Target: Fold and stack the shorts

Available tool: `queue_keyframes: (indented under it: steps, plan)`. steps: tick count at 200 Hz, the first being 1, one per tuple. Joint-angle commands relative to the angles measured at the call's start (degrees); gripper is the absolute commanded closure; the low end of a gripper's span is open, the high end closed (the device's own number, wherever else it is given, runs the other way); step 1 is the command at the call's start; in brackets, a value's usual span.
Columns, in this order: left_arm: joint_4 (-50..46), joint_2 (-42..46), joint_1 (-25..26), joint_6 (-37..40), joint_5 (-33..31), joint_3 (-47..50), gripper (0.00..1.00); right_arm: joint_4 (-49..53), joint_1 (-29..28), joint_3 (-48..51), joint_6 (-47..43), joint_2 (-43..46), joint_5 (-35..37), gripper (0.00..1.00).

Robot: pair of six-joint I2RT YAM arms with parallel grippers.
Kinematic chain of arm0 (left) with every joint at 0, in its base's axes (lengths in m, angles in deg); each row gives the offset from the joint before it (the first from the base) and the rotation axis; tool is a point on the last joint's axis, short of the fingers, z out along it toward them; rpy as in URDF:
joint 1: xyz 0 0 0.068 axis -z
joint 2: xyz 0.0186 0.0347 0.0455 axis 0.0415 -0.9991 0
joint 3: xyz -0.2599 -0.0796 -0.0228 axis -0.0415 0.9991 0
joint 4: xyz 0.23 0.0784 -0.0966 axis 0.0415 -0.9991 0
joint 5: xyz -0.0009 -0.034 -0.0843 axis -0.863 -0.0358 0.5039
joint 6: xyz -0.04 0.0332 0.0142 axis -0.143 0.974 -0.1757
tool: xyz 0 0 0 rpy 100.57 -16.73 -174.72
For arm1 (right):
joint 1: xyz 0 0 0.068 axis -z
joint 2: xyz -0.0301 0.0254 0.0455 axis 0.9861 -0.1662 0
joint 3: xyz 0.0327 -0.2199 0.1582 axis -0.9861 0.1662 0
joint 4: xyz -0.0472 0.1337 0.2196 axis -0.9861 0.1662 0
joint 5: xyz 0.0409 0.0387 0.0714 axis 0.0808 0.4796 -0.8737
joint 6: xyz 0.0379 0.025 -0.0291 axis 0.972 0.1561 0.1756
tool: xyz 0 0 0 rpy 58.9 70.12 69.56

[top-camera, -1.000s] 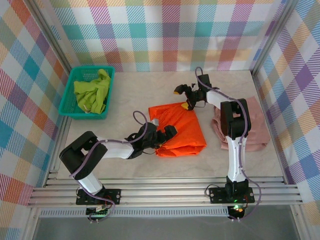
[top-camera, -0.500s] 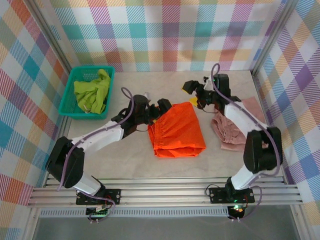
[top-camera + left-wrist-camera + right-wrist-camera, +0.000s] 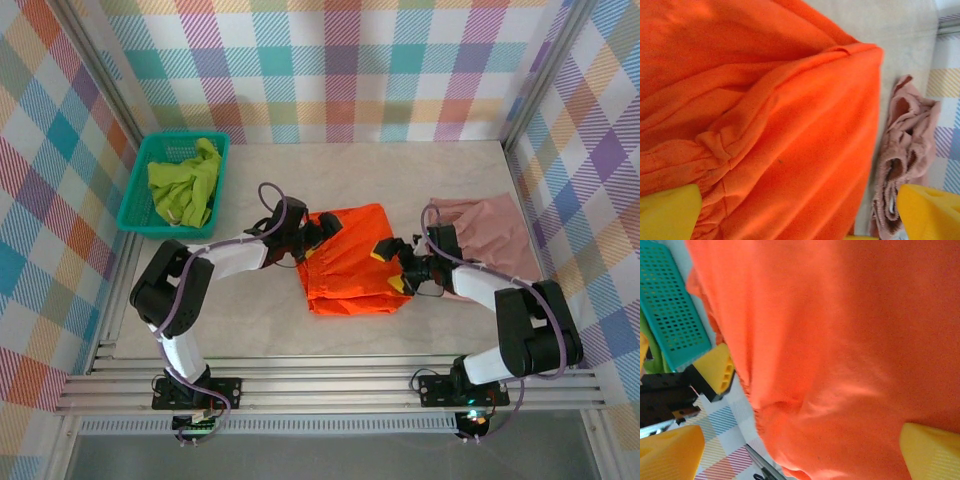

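Centre frame: bright orange fabric shorts lie folded on the tabletop, flanked by left end effector and right end effector, both released. Pinch opposite edges evenly so your fold holds.

I'm looking into a robot test cell in a lab: aluminium frame rails are boxing in a pale tabletop, plaid backdrop panels are lining the walls, and a cabled left arm and right arm are standing bolted down.
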Motion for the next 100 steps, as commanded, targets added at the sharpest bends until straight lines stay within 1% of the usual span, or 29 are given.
queue_keyframes:
  steps: [1,31,43,54,71,90,100]
  plan:
    - [0.5,-2.0,-2.0,2.6,-2.4,1.9,0.00,-1.7,-0.4,3.3,0.0,1.0,0.1,0.01]
    - [-1.5,-2.8,-2.7,4.7,-2.2,0.9,0.00,-0.8,-0.4,5.0,-0.6,2.0,-0.4,0.01]
    - [-3.3,-1.4,-2.7,6.1,-2.0,-0.5,0.00,0.7,-0.5,4.4,-2.0,3.8,-0.2,0.01]
    - [-4.9,1.0,-2.6,7.2,-1.8,-1.6,0.00,4.4,-0.7,2.7,-4.8,6.3,1.0,0.01]
    - [-8.2,6.2,-2.3,8.6,-1.0,-3.4,0.00,13.4,-0.7,-1.8,-12.9,11.4,6.0,0.01]
    - [-12.0,11.4,-0.2,9.3,0.7,-4.8,0.00,20.4,-0.8,-6.4,-25.2,16.6,10.1,0.01]
    - [-13.7,13.5,1.5,9.1,1.3,-4.7,0.00,24.0,-0.5,-9.0,-30.0,18.5,14.0,0.01]
